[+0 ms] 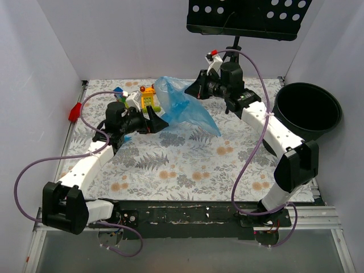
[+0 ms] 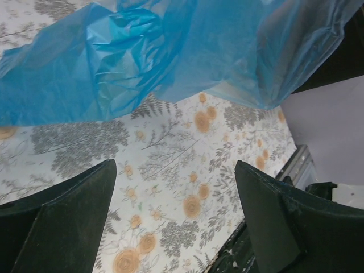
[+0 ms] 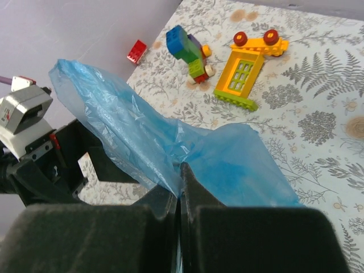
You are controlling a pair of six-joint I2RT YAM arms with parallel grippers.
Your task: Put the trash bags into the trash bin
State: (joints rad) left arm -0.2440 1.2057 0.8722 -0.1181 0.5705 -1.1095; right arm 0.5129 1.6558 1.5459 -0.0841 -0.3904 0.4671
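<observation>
A: Top view, entries?
B: Trash bag: one loose blue sheet, hung above the floral mat. Trash bin: far right, well apart.
A: Left wrist view?
B: Left gripper: spread wide, empty, film just beyond it.
A: Right wrist view?
B: Right gripper: pinching a bag fold. Advice: lift high, swing right, and clear the rim before letting go.

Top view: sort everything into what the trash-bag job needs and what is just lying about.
Job: blue trash bag, pinched in the right gripper; black trash bin; left gripper, open.
Lying about: toy blocks; red brick; music stand.
</observation>
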